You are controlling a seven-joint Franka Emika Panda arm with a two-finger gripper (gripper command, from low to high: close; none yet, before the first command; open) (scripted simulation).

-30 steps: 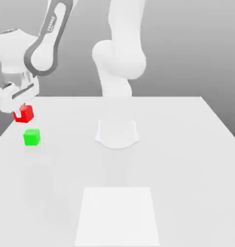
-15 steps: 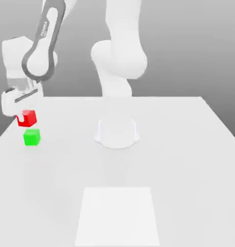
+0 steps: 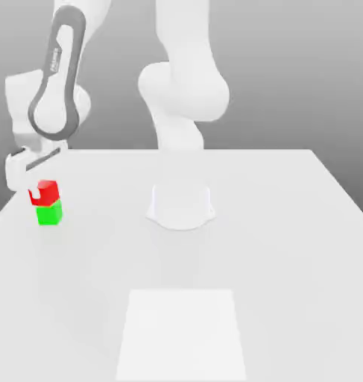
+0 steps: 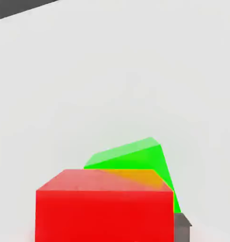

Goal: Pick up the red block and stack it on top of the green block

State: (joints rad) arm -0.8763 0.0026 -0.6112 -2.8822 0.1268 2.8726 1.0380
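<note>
Red block (image 3: 47,189) glossy, plain-faced, in tool (image 3: 36,195), atop green block (image 3: 49,215)

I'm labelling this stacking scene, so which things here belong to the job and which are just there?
Part of the job:
- red block, held in the shut gripper
- green block, directly under the red one

Just there:
- white table
- paler square patch on the table, near the front edge

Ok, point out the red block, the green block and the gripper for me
red block (image 3: 48,189), exterior view, its front face.
green block (image 3: 49,215), exterior view, its front face.
gripper (image 3: 36,195), exterior view, midway between the fingertips, at the red block.
</note>
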